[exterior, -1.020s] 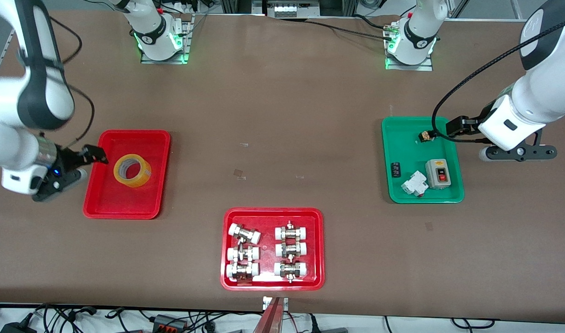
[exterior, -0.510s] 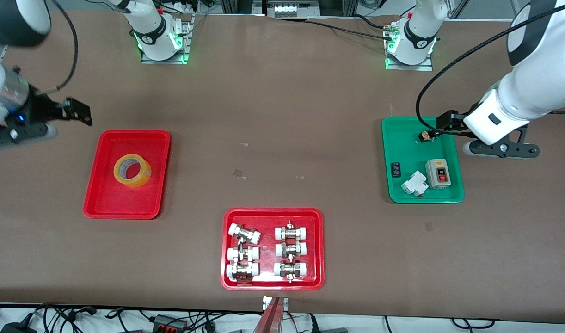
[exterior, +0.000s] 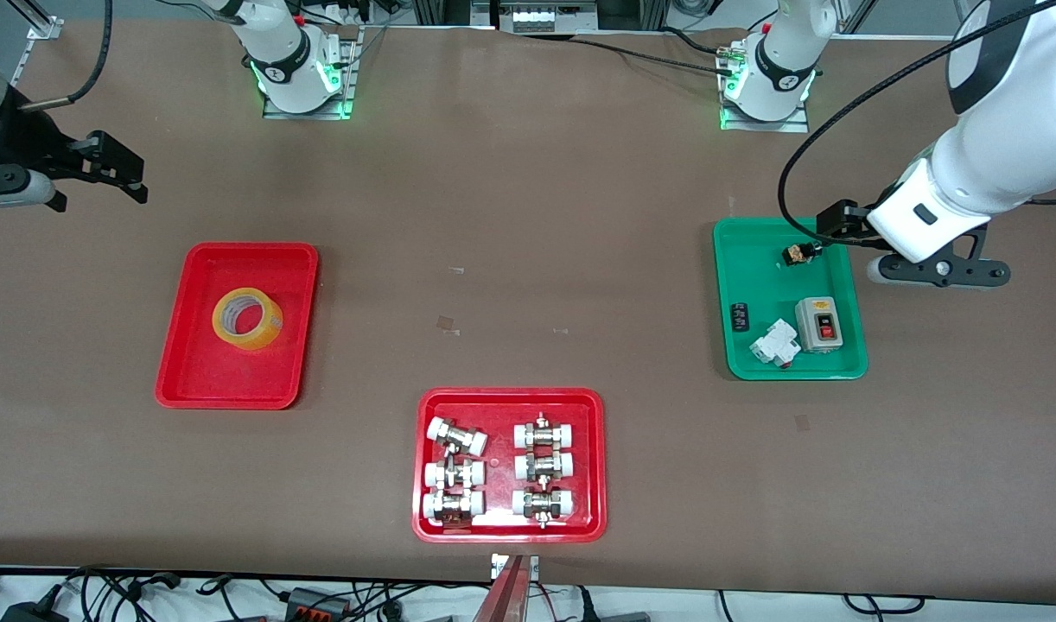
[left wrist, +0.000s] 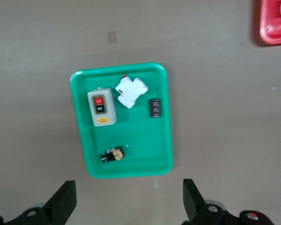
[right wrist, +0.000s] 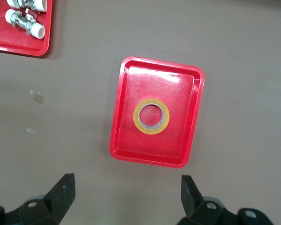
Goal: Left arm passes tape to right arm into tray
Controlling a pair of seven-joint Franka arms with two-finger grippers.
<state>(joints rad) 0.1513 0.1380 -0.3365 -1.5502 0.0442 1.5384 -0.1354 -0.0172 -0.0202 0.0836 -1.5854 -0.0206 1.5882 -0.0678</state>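
Note:
The yellowish tape roll (exterior: 248, 318) lies flat in the plain red tray (exterior: 191, 380) toward the right arm's end of the table. It also shows in the right wrist view (right wrist: 151, 116), inside the tray (right wrist: 126, 145). My right gripper (exterior: 117, 168) is open and empty, raised over bare table beside the tray; its fingers (right wrist: 61, 192) stand wide apart. My left gripper (exterior: 839, 223) is open and empty over the edge of the green tray (exterior: 757, 285), which also shows in the left wrist view (left wrist: 91, 159).
A red tray (exterior: 424, 466) of several metal-and-white pipe fittings sits near the front camera. The green tray holds a grey switch box (exterior: 817, 324), a white breaker (exterior: 774, 343) and small dark parts. The arm bases (exterior: 299, 69) stand along the table's back edge.
My right gripper has lifted away from the tape and tray, moving up and off toward the table's edge. My left gripper has shifted slightly over the green tray's edge. The tape stayed put.

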